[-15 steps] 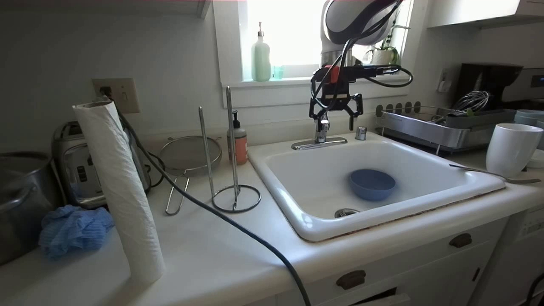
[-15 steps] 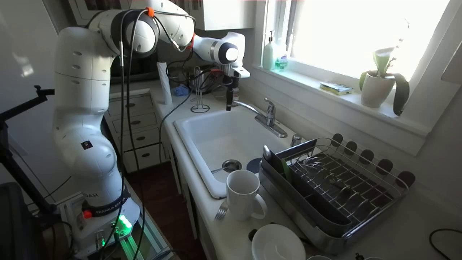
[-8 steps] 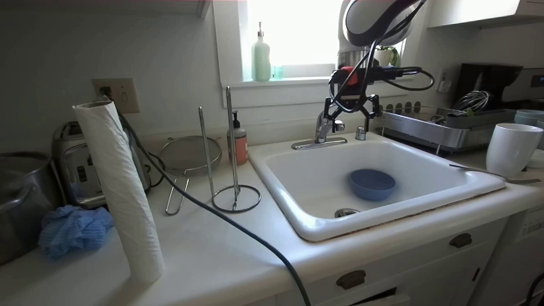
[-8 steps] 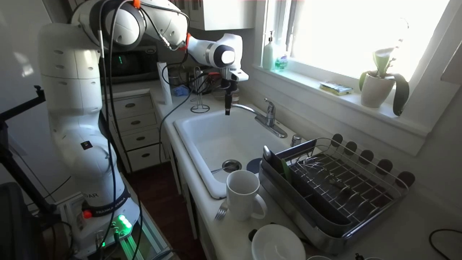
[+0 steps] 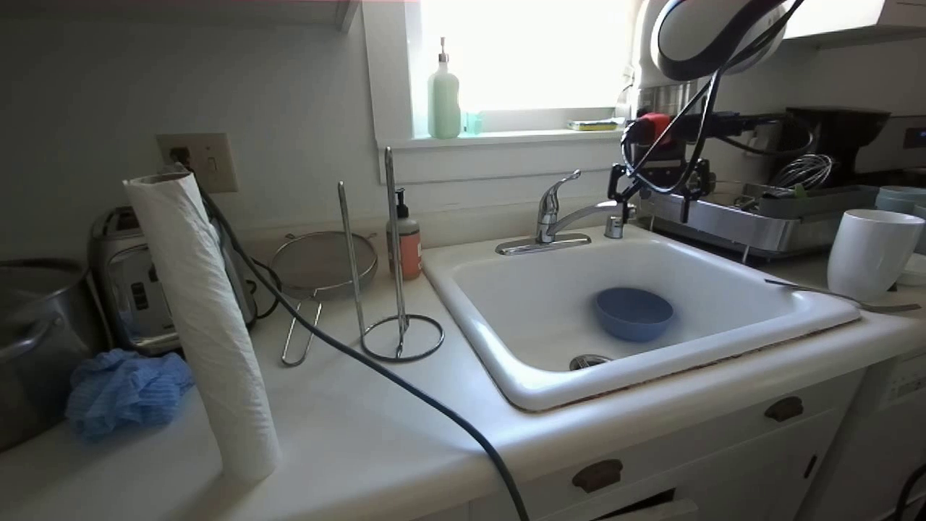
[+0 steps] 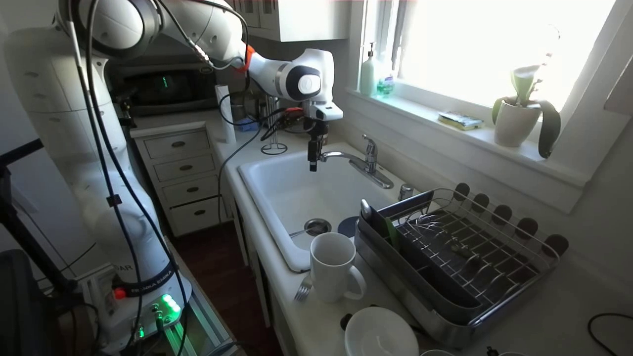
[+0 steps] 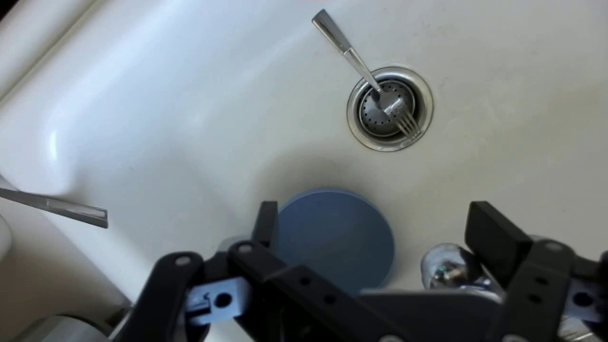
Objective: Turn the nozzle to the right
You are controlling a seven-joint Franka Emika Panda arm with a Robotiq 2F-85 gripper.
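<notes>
Large stainless-steel pot [image 5: 47, 351], cut off by the frame edge, stands on the white tabletop [image 5: 347, 441]. Shiny metal toaster [image 5: 137, 293] stands beside the pot; crumpled light-blue cloth [image 5: 130, 394] lies in front of the toaster. White cylindrical paper-towel roll [image 5: 206, 329] stands on end. Round wire-mesh strainer [image 5: 325, 260] rests beside a steel-wire stand [image 5: 398, 289] with ring base. Black-topped, orange-labelled pump bottle [image 5: 411, 250] stands just beside the white rectangular sink [image 5: 483, 325]. Silver fork [image 7: 365, 71], seen in the wrist view, lies over the round metal drain [image 7: 427, 105]. Slim curved chrome faucet nozzle [image 5: 584, 213] rises from the sink's rear edge, its lever [image 5: 550, 201] tilted upward; in an exterior view the tube reaches rightward. Round matte blue bowl [image 5: 634, 318] sits inside the sink. Black two-fingered pincer [image 5: 655, 215] hangs with fingers spread wide and pointing down, the nozzle's tip just beside one finger; whether the two touch cannot be told. Silver-grey metal dish rack [image 5: 738, 226] stands behind the pincer in that view. Tall white mug [image 5: 872, 257] stands near the rack, beside the sink.
</notes>
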